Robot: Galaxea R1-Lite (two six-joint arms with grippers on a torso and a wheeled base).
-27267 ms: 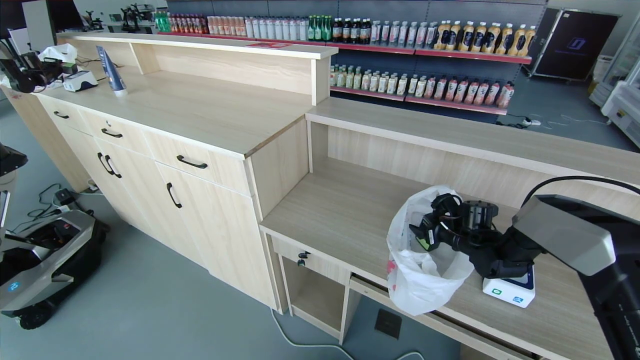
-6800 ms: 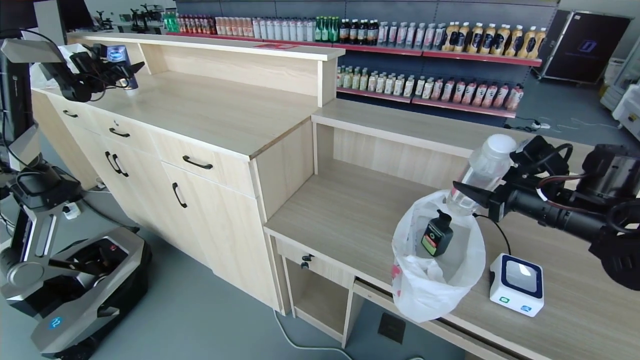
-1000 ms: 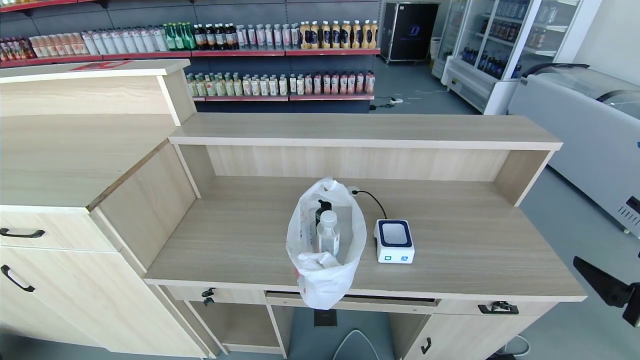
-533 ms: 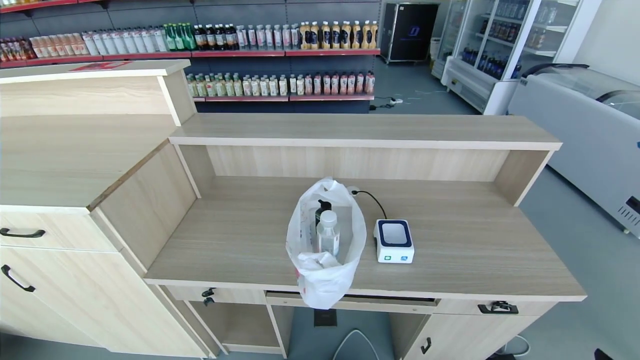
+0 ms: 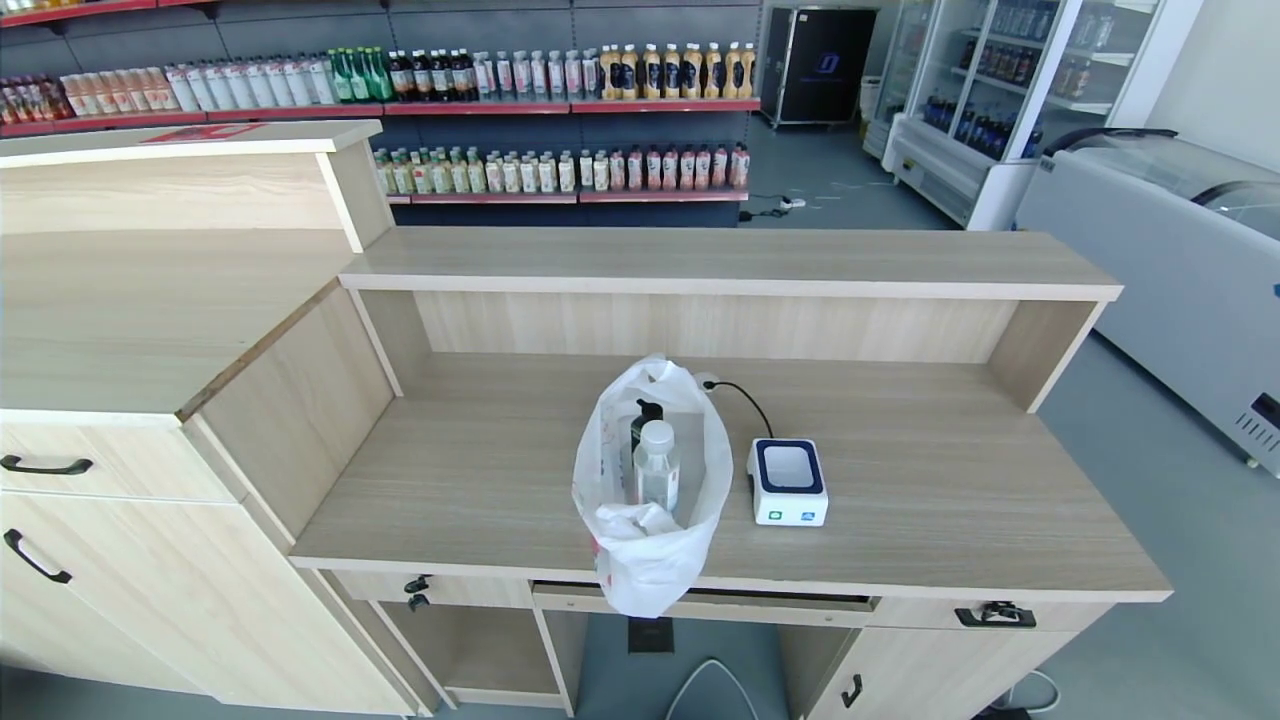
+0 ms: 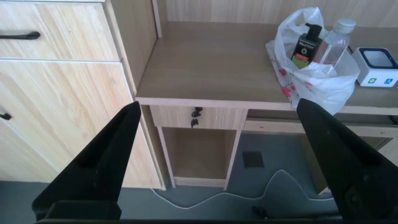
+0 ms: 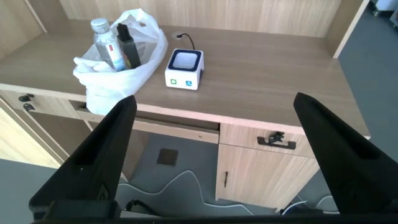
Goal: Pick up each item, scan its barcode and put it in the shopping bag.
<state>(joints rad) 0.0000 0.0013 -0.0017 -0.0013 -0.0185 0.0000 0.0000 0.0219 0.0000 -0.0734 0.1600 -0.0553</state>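
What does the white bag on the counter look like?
The shopping bag is thin, white, crinkly plastic with a bit of red print low down. It stands open on the wooden counter, its front sagging over the front edge. Inside stand a clear bottle and a dark pump bottle. The white scanner sits close beside it.

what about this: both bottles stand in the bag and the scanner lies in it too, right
No. The clear bottle and pump bottle stand in the shopping bag, but the head view shows the scanner on the counter beside it.
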